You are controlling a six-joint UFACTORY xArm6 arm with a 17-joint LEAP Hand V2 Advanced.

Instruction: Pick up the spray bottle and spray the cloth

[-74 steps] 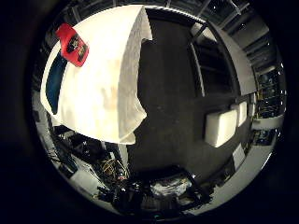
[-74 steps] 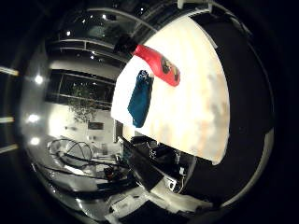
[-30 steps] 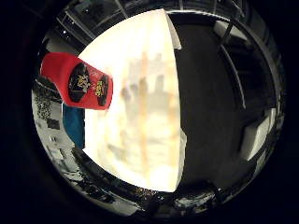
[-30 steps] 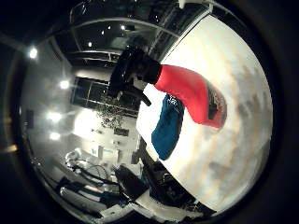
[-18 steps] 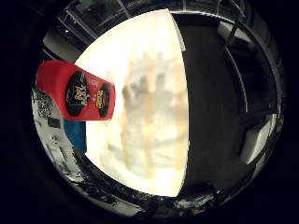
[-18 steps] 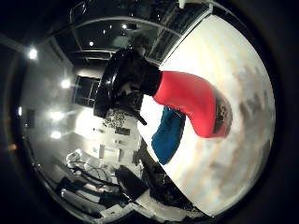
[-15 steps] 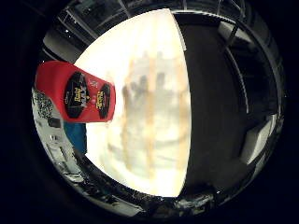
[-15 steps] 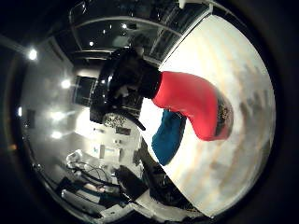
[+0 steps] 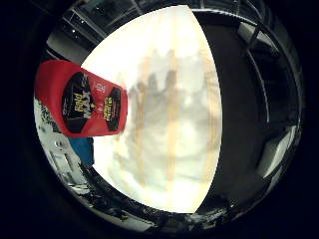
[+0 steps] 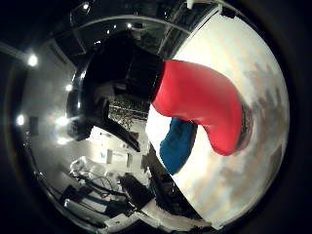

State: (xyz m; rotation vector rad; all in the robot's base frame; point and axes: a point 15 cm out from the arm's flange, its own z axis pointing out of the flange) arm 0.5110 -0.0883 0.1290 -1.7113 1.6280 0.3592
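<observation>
A red spray bottle [image 10: 200, 102] with a black trigger head [image 10: 112, 73] stands on the white table [image 10: 249, 156] and fills much of the thumb side palm view, close to the palm. A blue cloth [image 10: 177, 144] lies on the table just behind the bottle. In the little finger side palm view the red bottle body with its dark label [image 9: 85, 100] shows beside the table's edge, and the hand's shadow [image 9: 164, 95] falls on the white top [image 9: 169, 169]. A strip of the blue cloth [image 9: 82, 147] shows by the bottle.
The white table ends at a near edge with dark floor [image 9: 259, 110] beyond it. A dark room with ceiling lights [image 10: 34, 60] and lab clutter [image 10: 97, 180] lies past the far edge of the table.
The bottle has grown much larger in both views, so the palm has come closer to it. The hand's shadow on the table has grown and sharpened.
</observation>
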